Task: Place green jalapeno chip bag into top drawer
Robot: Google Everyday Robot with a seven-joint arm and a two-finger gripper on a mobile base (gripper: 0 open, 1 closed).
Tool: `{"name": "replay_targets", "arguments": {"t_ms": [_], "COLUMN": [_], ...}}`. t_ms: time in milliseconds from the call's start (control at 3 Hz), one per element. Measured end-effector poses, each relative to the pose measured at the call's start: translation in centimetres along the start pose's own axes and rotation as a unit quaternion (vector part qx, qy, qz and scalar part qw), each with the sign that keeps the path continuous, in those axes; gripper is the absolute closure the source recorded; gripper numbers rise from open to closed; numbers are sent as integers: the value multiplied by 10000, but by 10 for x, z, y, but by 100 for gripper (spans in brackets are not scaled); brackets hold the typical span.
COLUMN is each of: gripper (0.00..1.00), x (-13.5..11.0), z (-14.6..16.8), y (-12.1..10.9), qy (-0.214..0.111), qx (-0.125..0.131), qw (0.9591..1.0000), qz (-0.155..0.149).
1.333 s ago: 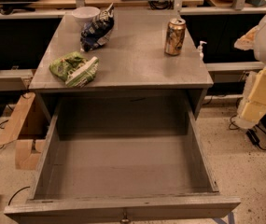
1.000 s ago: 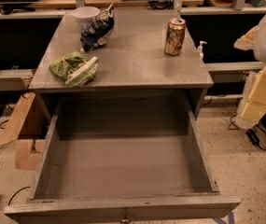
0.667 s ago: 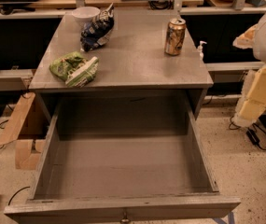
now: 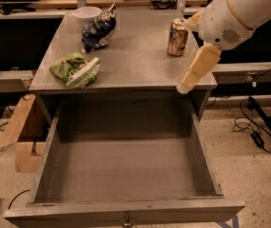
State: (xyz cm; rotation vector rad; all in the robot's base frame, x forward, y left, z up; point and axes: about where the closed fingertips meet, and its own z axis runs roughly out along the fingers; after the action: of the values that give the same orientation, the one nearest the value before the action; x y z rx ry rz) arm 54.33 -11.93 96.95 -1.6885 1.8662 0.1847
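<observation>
Grey metal table [image 4: 140, 61] sits mid-scene in your one camera view. Under its top, the wide shallow grey metal top drawer [image 4: 125, 167] is pulled out toward the near side. Its low walls and flat floor are in plain sight, and a small knob [image 4: 125, 219] sits on the near front edge.

Your task item, the small crumpled foil green jalapeno chip bag [image 4: 75, 69], bright green with white patches, lies on the table top on the left side, toward the near edge. It is on the table, not in the drawer.

Farther back on the left is a crumpled dark blue-black chip bag [image 4: 98, 30]. A round white bowl [image 4: 87, 14] sits just beside it at the far left edge; you cannot tell if the two touch. An upright tan-gold drink can [image 4: 177, 37] stands on the far right part of the top.

Your white rounded arm [image 4: 235, 13] comes in from the upper right. The cream-coloured gripper [image 4: 195, 69] slants down and left from it. Its tip is over the near right corner of the table, just near of the can. It is open, but whether it touches the table cannot be told. It is well apart from the green bag, on the opposite side of the top.

On the floor, a brown cardboard box [image 4: 23, 137] sits left of the table and black cables [image 4: 249, 127] lie to the right.
</observation>
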Motion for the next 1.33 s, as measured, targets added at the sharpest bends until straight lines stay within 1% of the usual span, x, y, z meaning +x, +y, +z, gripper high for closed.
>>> {"name": "replay_targets", "arguments": {"t_ms": [333, 667, 1000, 1333], "gripper": [0, 0, 0, 0], "x": [-68, -68, -84, -127], "z": [40, 40, 72, 131], "y": [-40, -40, -50, -67], "qy": [-1096, -1097, -1224, -1466], "qx": [71, 71, 120, -172], "qw": [9935, 9935, 9917, 9871], "qz": [-309, -309, -374, -618]}}
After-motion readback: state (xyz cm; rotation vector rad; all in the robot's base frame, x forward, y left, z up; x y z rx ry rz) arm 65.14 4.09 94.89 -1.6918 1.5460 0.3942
